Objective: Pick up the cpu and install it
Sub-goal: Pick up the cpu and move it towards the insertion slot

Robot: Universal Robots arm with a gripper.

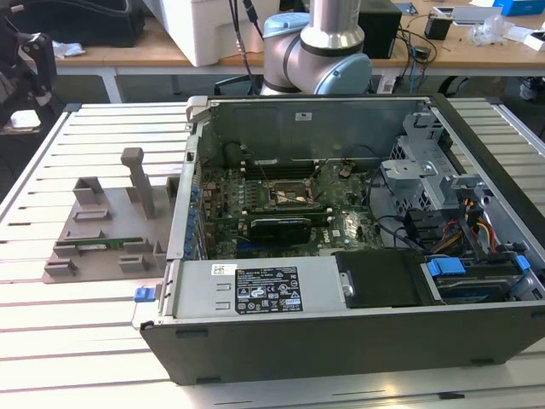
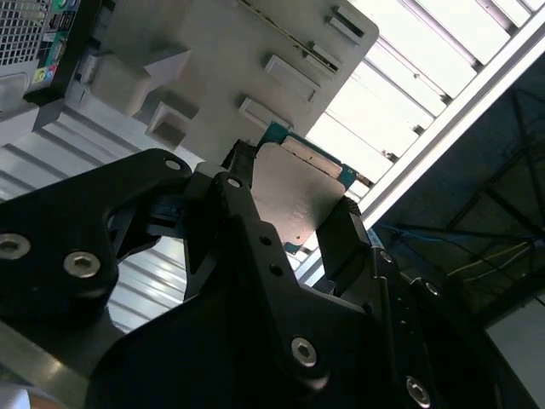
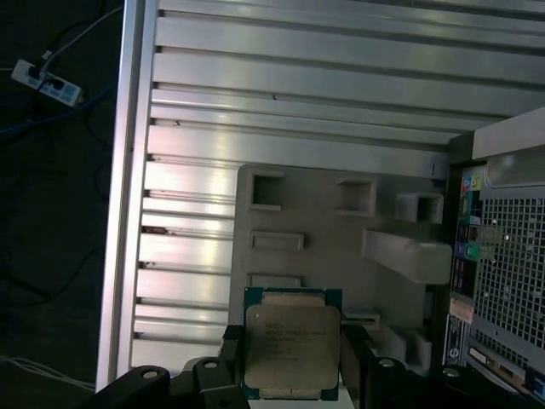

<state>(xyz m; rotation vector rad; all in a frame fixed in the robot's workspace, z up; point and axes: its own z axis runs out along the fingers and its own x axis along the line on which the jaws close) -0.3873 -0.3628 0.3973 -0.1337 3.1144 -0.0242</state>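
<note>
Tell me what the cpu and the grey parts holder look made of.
The cpu: dull silvery metal lid, judging by its soft sheen, on a greenish board rim. The grey parts holder: probably matte plastic, uniform and glare-free.

exterior view looks down into the case (image 1: 341, 354) — both wrist views face the tray (image 2: 213, 51) (image 3: 315, 213).

Even overhead light, hard glare on metal.
Bright bands flare off the slatted table (image 3: 298, 85) in both wrist views. The case (image 1: 324, 128) interior sits dim in the exterior view. The gripper (image 2: 298, 187) is near-black shadow around the softly lit cpu (image 2: 294, 200).
</note>
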